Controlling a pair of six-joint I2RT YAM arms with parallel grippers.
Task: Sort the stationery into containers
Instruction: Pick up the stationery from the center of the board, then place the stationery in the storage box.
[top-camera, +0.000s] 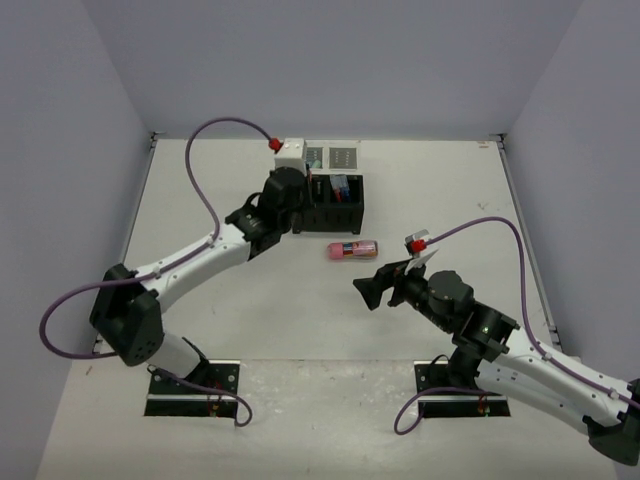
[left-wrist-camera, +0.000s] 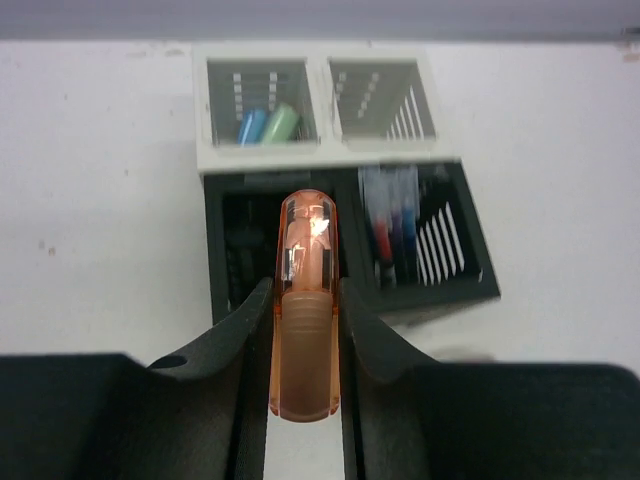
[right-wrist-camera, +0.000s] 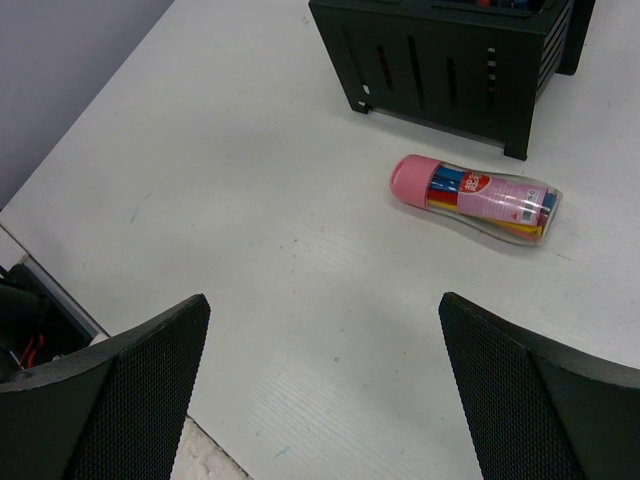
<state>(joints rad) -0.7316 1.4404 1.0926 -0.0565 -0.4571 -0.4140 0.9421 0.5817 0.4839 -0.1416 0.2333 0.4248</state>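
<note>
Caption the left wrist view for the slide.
Left gripper shut on an orange highlighter, pointed at the black box; pens stand in its right compartment.

Orange highlighter (left-wrist-camera: 303, 300), pinched in the left gripper (left-wrist-camera: 305, 287), hangs above the black box's (top-camera: 338, 216) left compartment; pens (left-wrist-camera: 392, 230) stand in its right compartment; blue and green highlighters (left-wrist-camera: 268, 125) lie in the light-grey tray (left-wrist-camera: 320, 155) behind it; pink-capped tube (right-wrist-camera: 475, 198) lies flat before it.
</note>
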